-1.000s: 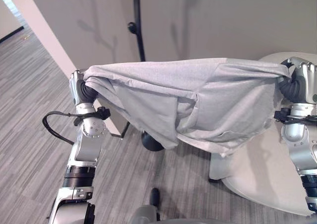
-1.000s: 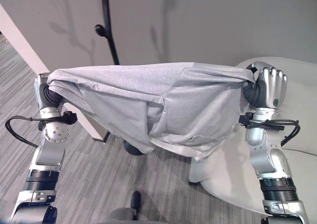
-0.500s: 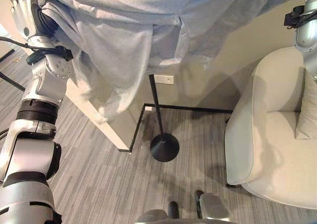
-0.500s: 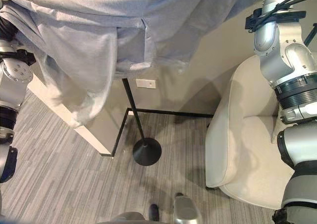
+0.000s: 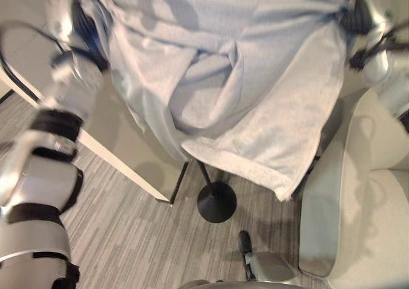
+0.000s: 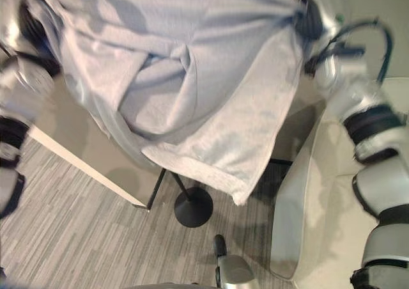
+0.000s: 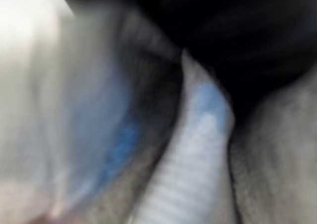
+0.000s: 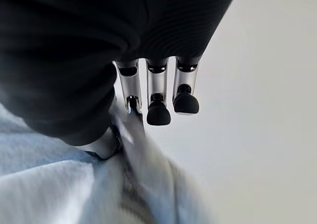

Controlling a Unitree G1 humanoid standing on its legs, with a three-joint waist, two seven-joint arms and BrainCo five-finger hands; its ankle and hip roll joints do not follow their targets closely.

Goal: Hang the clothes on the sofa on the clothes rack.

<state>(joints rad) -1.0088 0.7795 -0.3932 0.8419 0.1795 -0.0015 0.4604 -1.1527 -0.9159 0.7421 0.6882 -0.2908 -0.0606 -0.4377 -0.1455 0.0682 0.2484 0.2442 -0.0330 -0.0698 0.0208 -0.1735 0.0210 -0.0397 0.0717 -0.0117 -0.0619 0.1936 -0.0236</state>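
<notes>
The left hand (image 5: 67, 11) and right hand (image 6: 317, 13) are pinching the shirt (image 5: 243, 91), holding it spread in front of the rack (image 5: 216, 201), left of the sofa (image 5: 358, 199).

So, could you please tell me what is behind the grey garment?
Below the grey garment the rack's black pole and round base show; its upper pole and hooks are mostly covered.

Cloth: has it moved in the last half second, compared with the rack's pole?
Yes. The cloth has come down over the pole: before, a long stretch of pole showed below it; now its hem hangs almost to the base.
</notes>
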